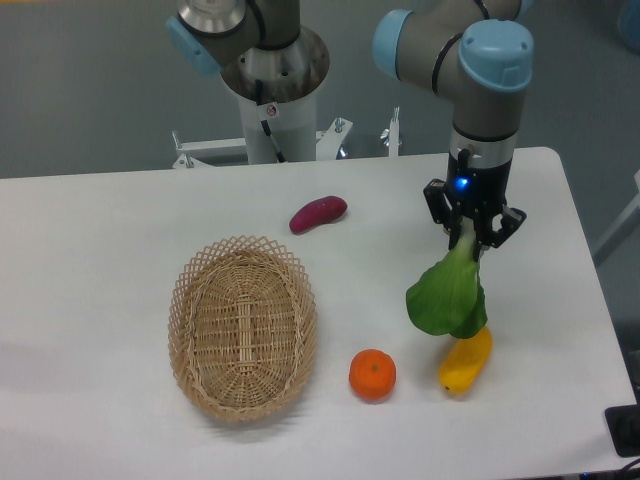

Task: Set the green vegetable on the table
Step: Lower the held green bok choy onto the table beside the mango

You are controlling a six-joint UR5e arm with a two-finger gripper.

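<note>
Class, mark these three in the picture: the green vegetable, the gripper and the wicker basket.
green vegetable point(443, 297), fixed camera view, on the broad dark leaf.
gripper point(470, 240), fixed camera view, between the fingertips, at the pale stem.
wicker basket point(183, 300), fixed camera view, on the left rim.

The arm rises from a grey cylindrical base at the far side of the desk point(120, 230), its silver links joined by pale blue caps. The upper links run across the top of the view to the right, where the wrist turns straight down. A small blue light glows on the wrist just above the black gripper point(470, 238). The gripper points downward over the right part of the desk, its two fingers closed on the pale stem of the green vegetable point(447, 297), which hangs below it.
</note>
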